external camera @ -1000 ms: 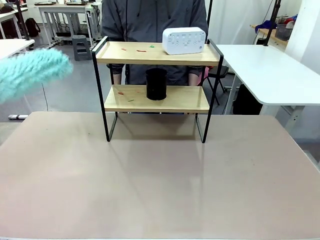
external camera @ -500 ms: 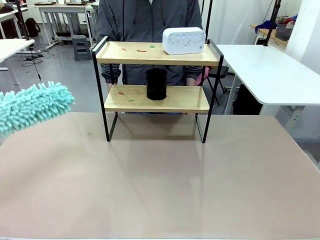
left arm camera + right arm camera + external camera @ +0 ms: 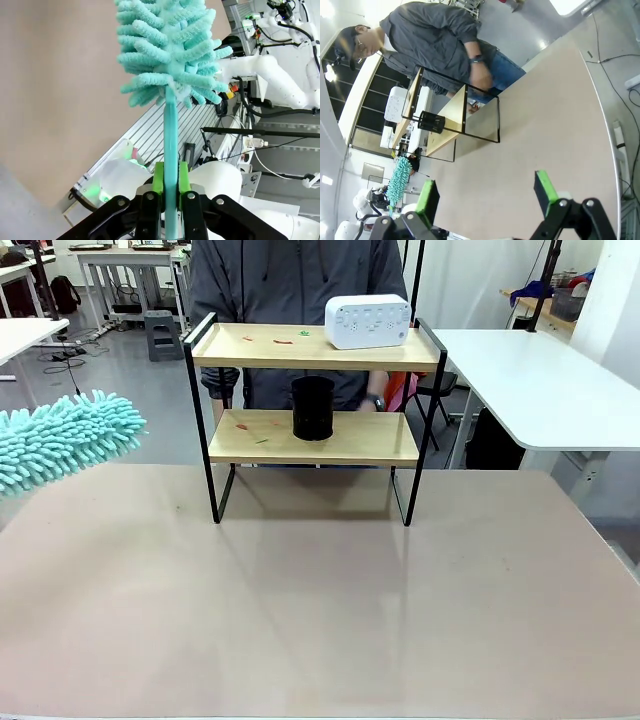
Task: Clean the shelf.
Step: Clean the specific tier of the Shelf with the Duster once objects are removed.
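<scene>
The shelf [image 3: 260, 347] stands at the table's far middle, with two wooden boards in a black frame. Small red and green scraps [image 3: 283, 341] lie on both boards. A white box [image 3: 368, 320] sits on the upper board and a black cup [image 3: 313, 408] on the lower one. My left gripper [image 3: 170, 179] is shut on the handle of a teal fluffy duster [image 3: 170, 50]. The duster head [image 3: 65, 440] hovers left of the shelf, apart from it. My right gripper [image 3: 486, 195] is open and holds nothing, far from the shelf [image 3: 456, 116].
A person [image 3: 290, 280] stands right behind the shelf, hands low near the lower board. A white desk [image 3: 540, 380] stands at the right behind the beige table [image 3: 320, 590]. Broad bare tabletop lies in front of the shelf.
The duster head dropped from the height of the upper board to about the lower board's level, then rose slightly. The shelf and its objects stayed put.
</scene>
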